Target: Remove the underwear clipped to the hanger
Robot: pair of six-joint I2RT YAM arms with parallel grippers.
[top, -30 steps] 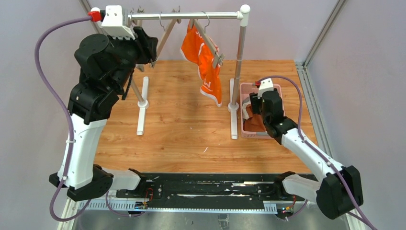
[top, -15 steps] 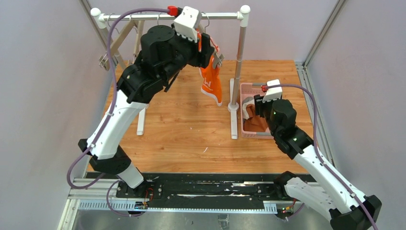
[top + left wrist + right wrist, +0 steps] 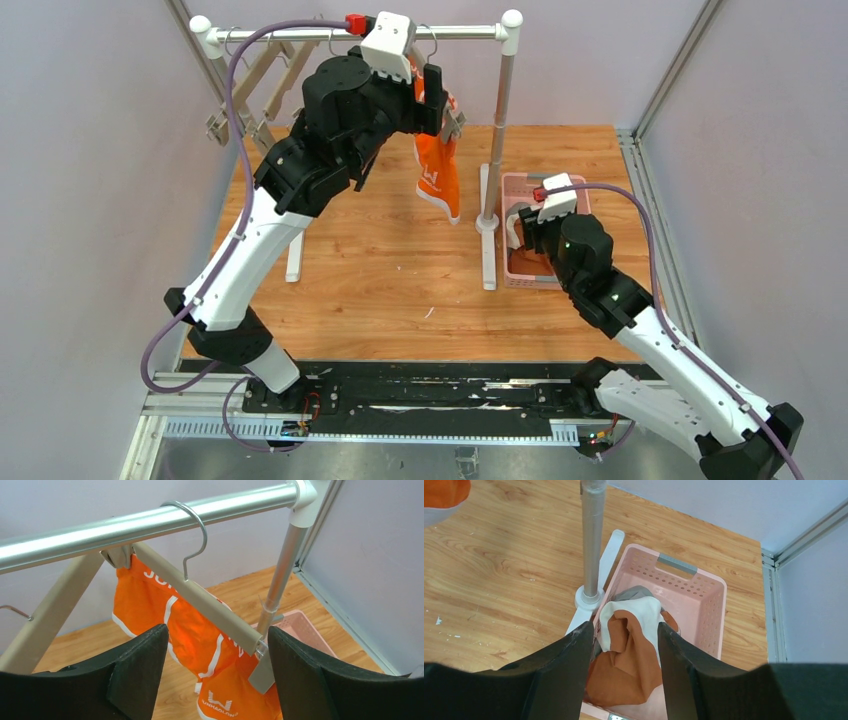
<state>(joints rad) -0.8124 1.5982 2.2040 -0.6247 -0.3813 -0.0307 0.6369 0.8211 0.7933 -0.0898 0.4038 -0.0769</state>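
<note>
The left arm (image 3: pixel 245 255) and the right arm (image 3: pixel 665 345) are built of smooth white tapered links joined by bulky black housings. Behind the fingers, each wrist carries a white camera block (image 3: pixel 388 42) with a red plug (image 3: pixel 354 22) feeding a purple cable (image 3: pixel 235 95). The left gripper (image 3: pixel 217 630) and right gripper (image 3: pixel 624 625) have broad, matte black fingers (image 3: pixel 132 675) with rounded tips.

I see a metal rack (image 3: pixel 470 32) across top of frame, pink basket (image 3: pixel 709 615) ctr-right, both on wood table (image 3: pixel 380 260).
</note>
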